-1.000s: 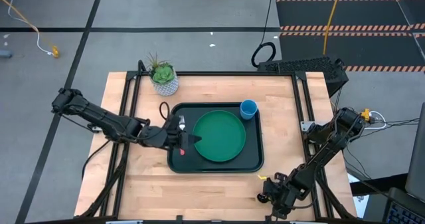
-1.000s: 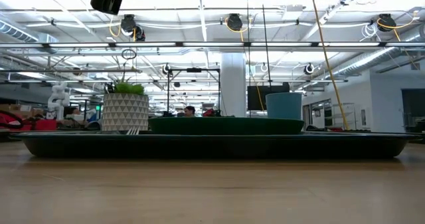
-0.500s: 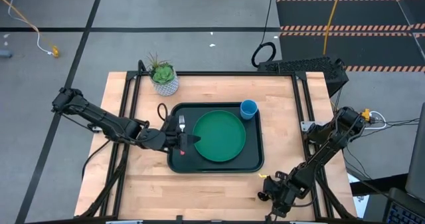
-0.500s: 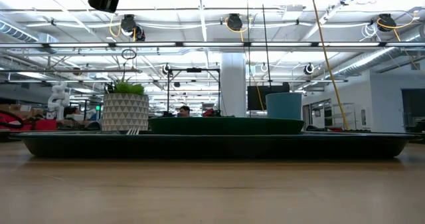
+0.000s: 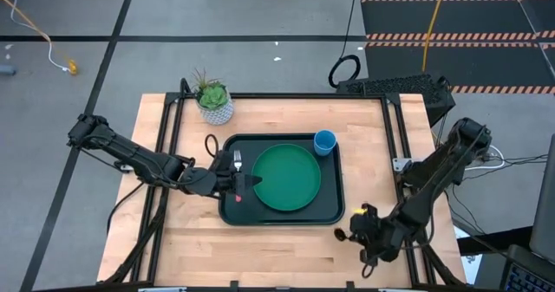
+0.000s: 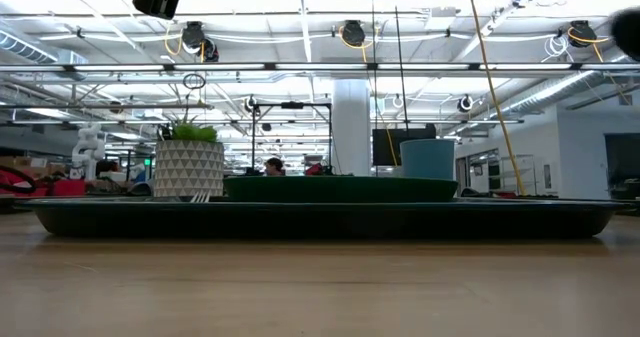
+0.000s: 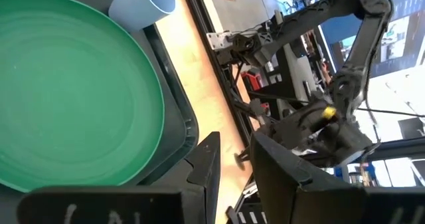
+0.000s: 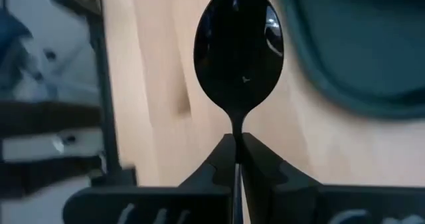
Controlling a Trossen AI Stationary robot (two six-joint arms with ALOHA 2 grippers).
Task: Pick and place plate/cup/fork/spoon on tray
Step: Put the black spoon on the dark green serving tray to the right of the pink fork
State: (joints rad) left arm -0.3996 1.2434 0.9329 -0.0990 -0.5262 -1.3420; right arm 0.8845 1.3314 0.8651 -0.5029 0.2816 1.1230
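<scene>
The dark tray [image 5: 334,207] lies mid-table. On it rest the green plate [image 5: 286,178], the light-blue cup [image 5: 324,141] in its far right corner, and the fork [image 5: 237,160] along its left side, tines toward the far edge. My left gripper [image 5: 249,184] is open, above the tray's left part beside the plate, and holds nothing. My right gripper [image 5: 349,234] is shut on the black spoon [image 8: 239,48] just off the tray's near right corner [image 8: 352,51]. My right gripper pinches the spoon's thin handle [image 8: 237,132] between its two fingertips, just behind the bowl. The fingers come steeply down from the table's right side and lie along the handle. The bowl sticks out ahead of the fingers, over the bare wood beside the tray.
A white speckled plant pot [image 5: 214,108] stands at the table's far left, beyond the tray. Bare wood [image 5: 260,249] lies between the tray and the near edge. A black cable loop [image 5: 211,143] lies by the tray's far left corner.
My right gripper has gone from the table's near right edge up and toward the tray's near right corner, carrying the spoon. Part of the right arm now shows at the low view's top right.
</scene>
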